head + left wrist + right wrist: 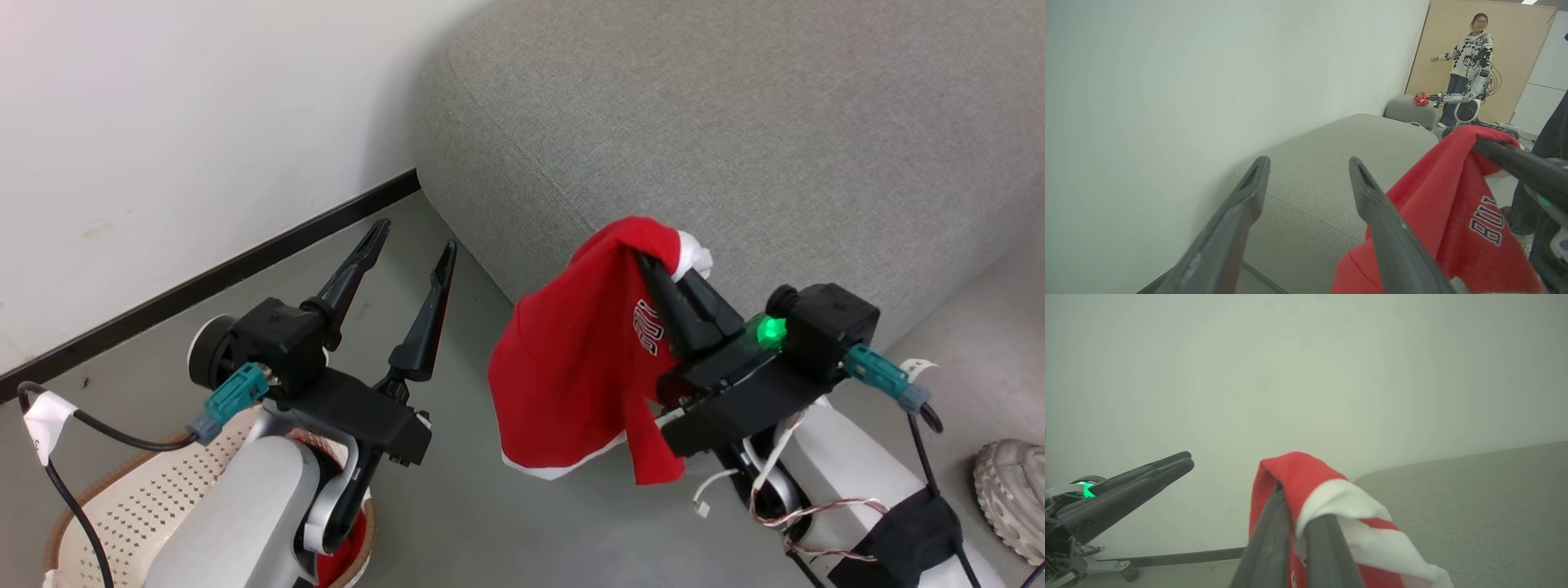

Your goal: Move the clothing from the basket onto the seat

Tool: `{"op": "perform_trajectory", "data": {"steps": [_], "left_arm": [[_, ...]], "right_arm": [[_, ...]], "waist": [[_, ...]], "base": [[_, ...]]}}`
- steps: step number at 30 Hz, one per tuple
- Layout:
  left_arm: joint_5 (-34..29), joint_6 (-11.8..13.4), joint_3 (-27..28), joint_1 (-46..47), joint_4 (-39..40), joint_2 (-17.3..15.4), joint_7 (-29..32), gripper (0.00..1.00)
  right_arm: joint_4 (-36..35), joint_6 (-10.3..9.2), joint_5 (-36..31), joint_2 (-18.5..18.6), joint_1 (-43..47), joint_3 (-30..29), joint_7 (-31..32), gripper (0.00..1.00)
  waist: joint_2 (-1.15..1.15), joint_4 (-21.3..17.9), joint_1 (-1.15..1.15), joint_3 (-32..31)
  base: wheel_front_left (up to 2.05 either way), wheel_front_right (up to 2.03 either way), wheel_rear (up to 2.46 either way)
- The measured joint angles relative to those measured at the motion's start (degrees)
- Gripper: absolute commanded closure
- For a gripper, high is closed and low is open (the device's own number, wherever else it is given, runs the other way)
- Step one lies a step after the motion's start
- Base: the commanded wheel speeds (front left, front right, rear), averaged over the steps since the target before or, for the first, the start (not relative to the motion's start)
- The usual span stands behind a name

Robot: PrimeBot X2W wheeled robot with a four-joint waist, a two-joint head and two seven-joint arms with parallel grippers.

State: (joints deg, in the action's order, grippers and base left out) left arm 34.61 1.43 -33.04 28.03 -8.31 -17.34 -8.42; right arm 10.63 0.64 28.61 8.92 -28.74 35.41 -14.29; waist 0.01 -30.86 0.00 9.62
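Your right gripper (657, 273) is clamped, fingers together, on a bunched fold of the red jersey (571, 359), right where the white trim meets the red. In the right wrist view the cloth drapes over both fingertips. The rest of the jersey hangs free below the pinch, lettering facing out. It is in the air over the floor (457, 506), just in front of the rounded front edge of the grey seat (735, 122), and no part of it rests on the cushion yet.

Your left gripper (416, 235) stands with its fingers spread and nothing between them, pointing toward the corner where the wall meets the seat. Below its forearm is the basket (139, 498), with a patch of another red garment (347, 547) showing inside it.

Expect the jersey to be light, limp and without a shape of its own: it will swing as you move and fold wherever it lands. The trimmed edge is probably the best hold, because the doubled cloth there gives the fingers something thick to bite. A single thin layer could slide out. Judge your height by the low hem, which could catch on the seat's front edge.

For the piece in the basket, pinch a raised fold rather than cloth lying flat on the perforated bottom.
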Motion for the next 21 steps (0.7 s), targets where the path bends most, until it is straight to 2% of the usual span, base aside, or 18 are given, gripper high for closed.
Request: {"op": "perform_trajectory", "data": {"steps": [21], "left_arm": [[0.0,0.1,0.6,-0.6,0.6,-1.5,-0.5,0.00]], "right_arm": [[2.4,-1.96,0.3,8.6,-7.4,-14.3,0.0,1.00]], "waist": [[0.00,0.9,0.00,1.7]], "base": [[0.00,0.00,0.00]]}}
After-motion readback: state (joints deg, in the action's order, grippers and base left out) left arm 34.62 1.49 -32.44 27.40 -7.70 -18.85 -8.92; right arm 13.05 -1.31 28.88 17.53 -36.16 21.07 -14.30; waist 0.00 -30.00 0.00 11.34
